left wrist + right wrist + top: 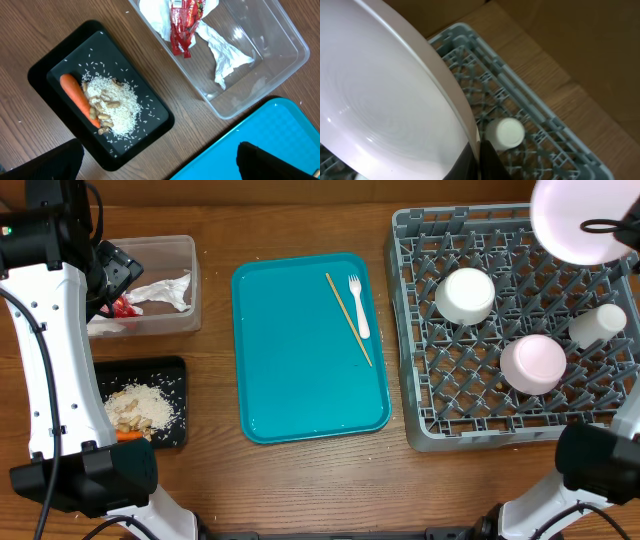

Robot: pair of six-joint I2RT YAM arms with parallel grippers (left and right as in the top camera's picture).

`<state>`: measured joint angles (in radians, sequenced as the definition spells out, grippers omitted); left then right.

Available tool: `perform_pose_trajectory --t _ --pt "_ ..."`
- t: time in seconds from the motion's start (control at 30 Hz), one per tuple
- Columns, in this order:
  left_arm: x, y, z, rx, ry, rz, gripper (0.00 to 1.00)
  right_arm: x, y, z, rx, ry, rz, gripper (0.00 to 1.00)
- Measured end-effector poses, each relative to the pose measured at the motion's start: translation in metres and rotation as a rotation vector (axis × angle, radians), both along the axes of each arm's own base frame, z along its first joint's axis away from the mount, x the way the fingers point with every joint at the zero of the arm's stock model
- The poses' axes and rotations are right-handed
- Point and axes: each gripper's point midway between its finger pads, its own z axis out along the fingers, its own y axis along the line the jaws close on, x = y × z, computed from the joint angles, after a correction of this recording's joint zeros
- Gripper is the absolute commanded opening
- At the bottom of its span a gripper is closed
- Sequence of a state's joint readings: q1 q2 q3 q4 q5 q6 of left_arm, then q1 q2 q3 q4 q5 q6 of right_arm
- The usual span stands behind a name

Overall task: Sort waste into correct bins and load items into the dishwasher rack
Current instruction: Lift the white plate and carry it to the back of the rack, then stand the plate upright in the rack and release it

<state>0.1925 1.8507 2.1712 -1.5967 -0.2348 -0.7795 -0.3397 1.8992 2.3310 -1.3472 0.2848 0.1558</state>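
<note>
Far left: left hand (112, 272) spread wide, nothing held, above clear tub (150, 242); crumpled napkin (160, 290) and red wrapper (122, 307) contained in tub. Beside tub, nearer robot: black tray (176, 366) loaded with rice scraps (145, 408) and carrot (128, 436). Centre: teal tray (290, 360) laid on surface (300, 480); wooden stick (348, 318) and fork (358, 305) placed close together on it. Right: rack (420, 435); two bowls (466, 295) (533, 363) and cup (598, 325) seated among pegs. Far right: plate (575, 220) gripped at rim by clenched right hand (482, 162), raised over rack's far corner.
</note>
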Motion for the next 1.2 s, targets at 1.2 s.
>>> perform_pose_trajectory --t 1.2 --pt "0.000 0.000 0.000 0.000 0.001 0.000 1.00 0.043 -0.036 -0.132 -0.240 0.350 -0.092 0.05"
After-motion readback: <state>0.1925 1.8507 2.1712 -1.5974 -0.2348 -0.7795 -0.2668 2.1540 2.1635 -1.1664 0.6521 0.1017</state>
